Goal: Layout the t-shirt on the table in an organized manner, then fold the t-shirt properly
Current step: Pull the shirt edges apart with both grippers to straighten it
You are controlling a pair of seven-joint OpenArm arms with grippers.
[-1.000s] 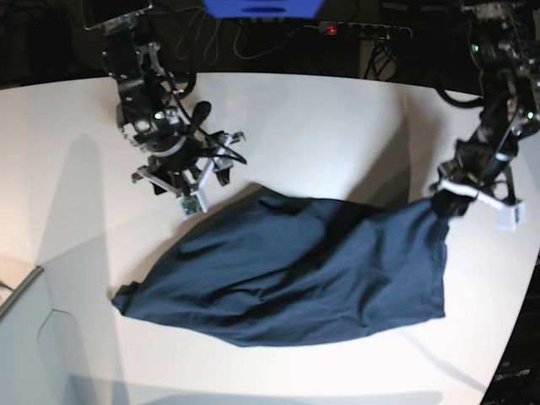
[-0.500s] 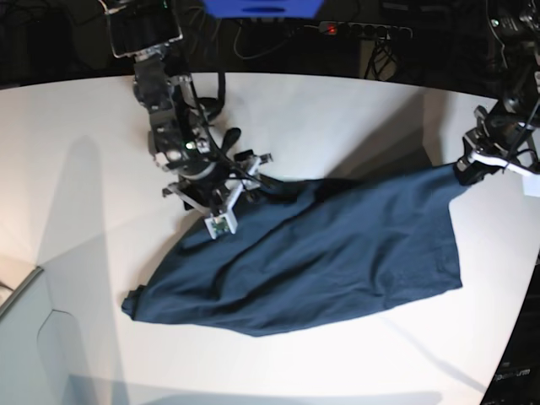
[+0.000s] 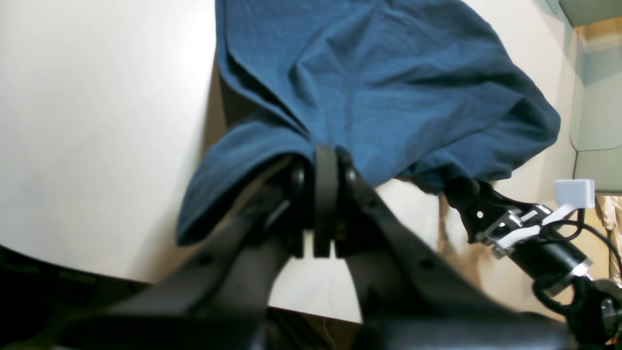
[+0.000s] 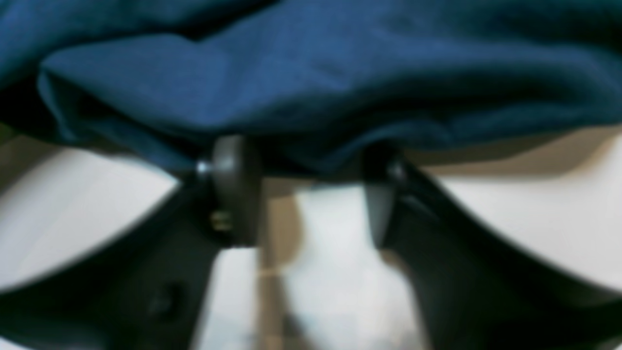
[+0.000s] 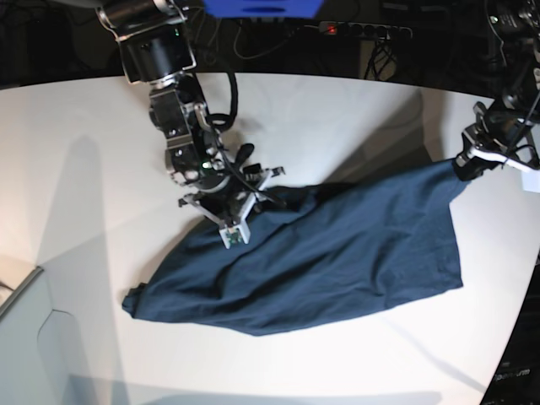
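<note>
The shirt lies on the tabletop, stretched diagonally from the near left of the base view to the far right, still bunched and creased. No sleeve or neck is laid out plainly; no fold is made. By my judgement the layout stage is only partly done and all folding remains.

Left hand: jaws pressed together on a pinch of the shirt's edge, holding that corner raised at the tabletop's far right side.

Right hand: jaws standing apart at the shirt's upper edge near its middle, cloth lying across and between the fingers. The wrist view is blurred; the cloth is not yet gripped.

Remaining: spread flat, square the edges, then fold.
</note>
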